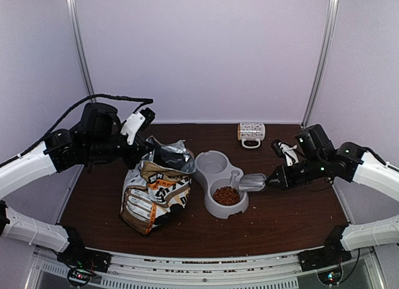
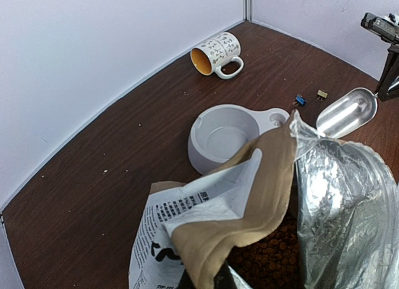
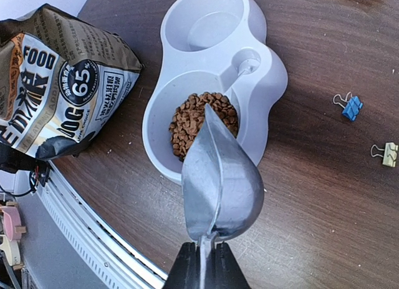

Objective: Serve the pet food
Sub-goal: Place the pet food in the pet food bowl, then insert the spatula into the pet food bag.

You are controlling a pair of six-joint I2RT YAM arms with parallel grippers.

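Reddish-brown pet food [image 1: 226, 195] [image 3: 202, 120] lies heaped in the near compartment of the grey double bowl [image 1: 212, 163] [image 3: 274, 83]. The far compartment [image 2: 218, 136] holds nothing. My right gripper [image 1: 272, 178] [image 3: 204, 254] is shut on the thin handle of a metal scoop [image 1: 251, 181] [image 3: 221, 183], which hangs tipped over the near compartment's rim. The scoop's hollow [image 2: 346, 112] looks empty. My left gripper [image 1: 146, 153] is shut on the top edge of the printed bag [image 1: 153, 192] [image 2: 262, 189], holding its mouth open; more pet food [image 2: 274, 254] shows inside. The bag hides the left fingers.
A patterned mug [image 1: 251, 133] [image 2: 217, 53] lies on its side at the back right. A blue binder clip [image 3: 351, 106] and a yellow one [image 3: 386, 153] lie right of the bowl. White walls enclose the brown table on three sides.
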